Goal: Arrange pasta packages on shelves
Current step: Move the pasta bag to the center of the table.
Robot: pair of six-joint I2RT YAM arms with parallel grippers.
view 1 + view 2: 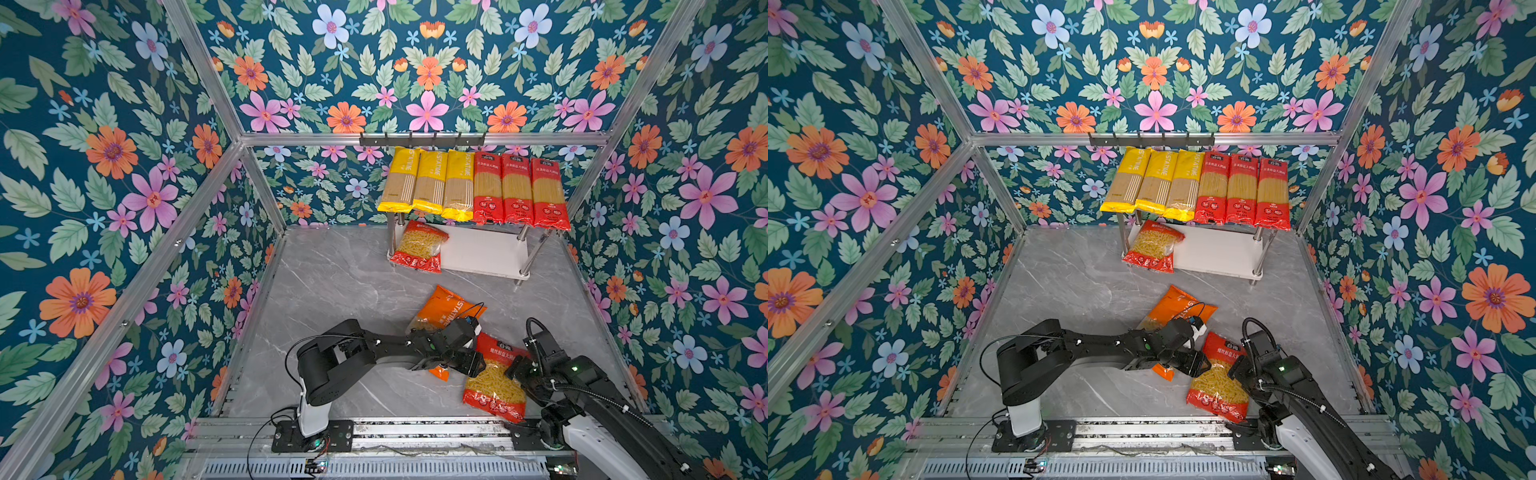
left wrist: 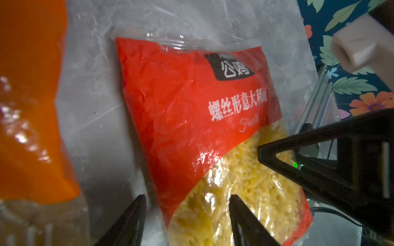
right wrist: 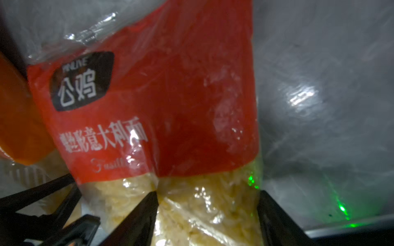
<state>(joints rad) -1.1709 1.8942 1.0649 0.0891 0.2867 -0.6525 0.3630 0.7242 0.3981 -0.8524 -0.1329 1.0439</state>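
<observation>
A red short-pasta bag (image 1: 494, 380) (image 2: 181, 110) (image 3: 162, 102) lies flat on the grey table between my two grippers. My left gripper (image 1: 471, 361) (image 2: 187, 200) is open astride one long edge of the bag, with one finger over the bare table. My right gripper (image 1: 516, 370) (image 3: 210, 194) is open across the opposite side, its fingertips against the clear window. An orange bag (image 1: 440, 309) lies partly under the left arm. The shelves (image 1: 486, 253) carry three yellow (image 1: 430, 183) and three red spaghetti packs (image 1: 517, 191) on top, and another red short-pasta bag (image 1: 419, 247) on the lower board.
A black hook rail (image 1: 422, 139) hangs on the back wall above the rack. Floral walls with aluminium posts close in the table on three sides. The arm bases sit on a metal rail (image 1: 415, 430) along the front edge.
</observation>
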